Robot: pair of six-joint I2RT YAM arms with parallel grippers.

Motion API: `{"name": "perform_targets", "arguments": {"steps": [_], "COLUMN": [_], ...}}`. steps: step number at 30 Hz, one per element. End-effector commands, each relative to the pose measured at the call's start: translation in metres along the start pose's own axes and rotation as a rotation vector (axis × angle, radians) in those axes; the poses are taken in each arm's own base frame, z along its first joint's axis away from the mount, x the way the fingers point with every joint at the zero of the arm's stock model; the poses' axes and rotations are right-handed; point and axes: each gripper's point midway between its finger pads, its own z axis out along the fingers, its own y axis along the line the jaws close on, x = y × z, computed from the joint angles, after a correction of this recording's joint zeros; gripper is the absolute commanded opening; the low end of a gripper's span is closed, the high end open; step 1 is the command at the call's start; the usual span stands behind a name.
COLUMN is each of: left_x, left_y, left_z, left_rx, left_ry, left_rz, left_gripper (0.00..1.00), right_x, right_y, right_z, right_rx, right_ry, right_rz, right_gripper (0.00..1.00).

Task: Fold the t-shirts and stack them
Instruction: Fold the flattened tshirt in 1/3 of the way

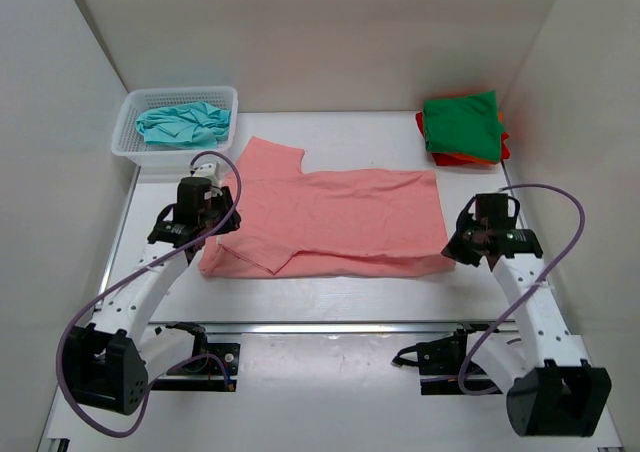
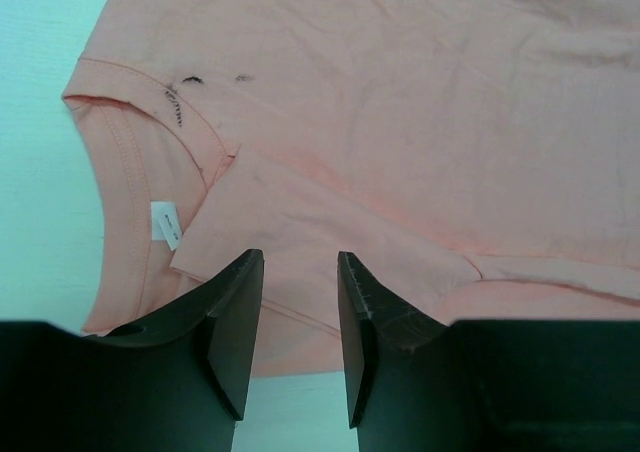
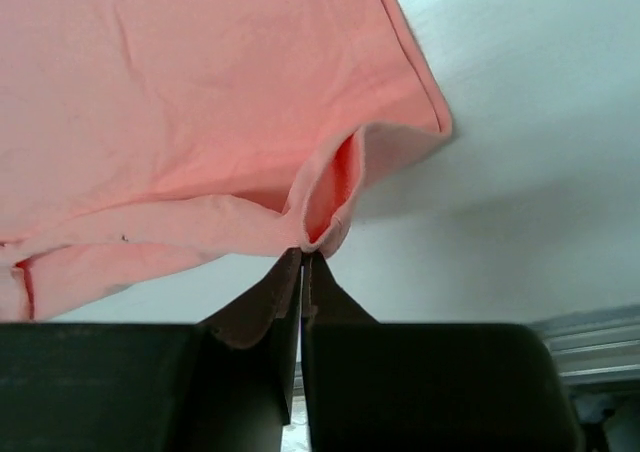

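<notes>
Salmon pink t-shirt [image 1: 340,217] lies spread at centre of the white surface [image 1: 330,302], collar end toward 9 o'clock, hem toward 3, w/ one sleeve folded in over the body. L arm's fingers [image 2: 245,302] stand apart over that sleeve by the collar, nothing betw. them. R arm's fingers [image 3: 302,277] are pressed together on the hem corner at 4 o'clock, cloth lifted there. Teal t-shirt [image 1: 183,124] sits crumpled in the basket [image 1: 130,142] at 10 o'clock. At 1 o'clock, folded green t-shirt [image 1: 462,122] tops red t-shirt [image 1: 447,158] & orange t-shirt [image 1: 484,158].
</notes>
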Motion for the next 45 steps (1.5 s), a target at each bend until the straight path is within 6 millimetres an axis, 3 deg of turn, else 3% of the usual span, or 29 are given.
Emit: {"name": "perform_targets", "arguments": {"steps": [1,5,6,10,22,30,34,41,45], "left_x": [-0.009,-0.009,-0.007,-0.005,-0.002,0.004,0.017,0.044,0.044], "left_y": [-0.009,-0.016,-0.021,-0.019,0.001,0.015,0.026,0.025,0.016], "left_z": [-0.009,-0.011,-0.01,-0.008,0.005,0.015,0.02,0.037,0.049], "left_rx": [0.047,0.058,0.076,0.07,0.013,-0.03,-0.073,-0.074,-0.05], "left_ry": [-0.048,-0.046,-0.043,-0.034,-0.009,0.029,0.071,0.194,0.187], "left_rz": [0.034,0.066,0.07,0.068,0.031,0.032,0.046,0.051,0.027], "left_gripper": [0.47,0.47,0.47,0.46,0.47,0.47,0.57,0.61,0.6], "right_x": [0.015,0.028,0.027,0.025,-0.018,-0.048,-0.058,-0.076,-0.08], "right_y": [-0.016,-0.033,-0.046,-0.056,-0.03,-0.034,-0.03,-0.006,-0.004], "right_z": [-0.01,-0.017,-0.02,-0.014,0.025,0.06,0.075,0.086,0.089], "right_rx": [0.096,0.14,0.167,0.165,0.114,0.136,0.156,0.111,0.105], "right_ry": [-0.014,-0.007,-0.037,-0.037,-0.036,-0.043,-0.043,-0.061,-0.071], "right_rz": [0.09,0.111,0.16,0.171,0.136,0.121,0.101,0.061,0.054], "right_gripper": [0.0,0.0,0.0,0.0,0.01,0.0,0.0,0.0,0.0]}}
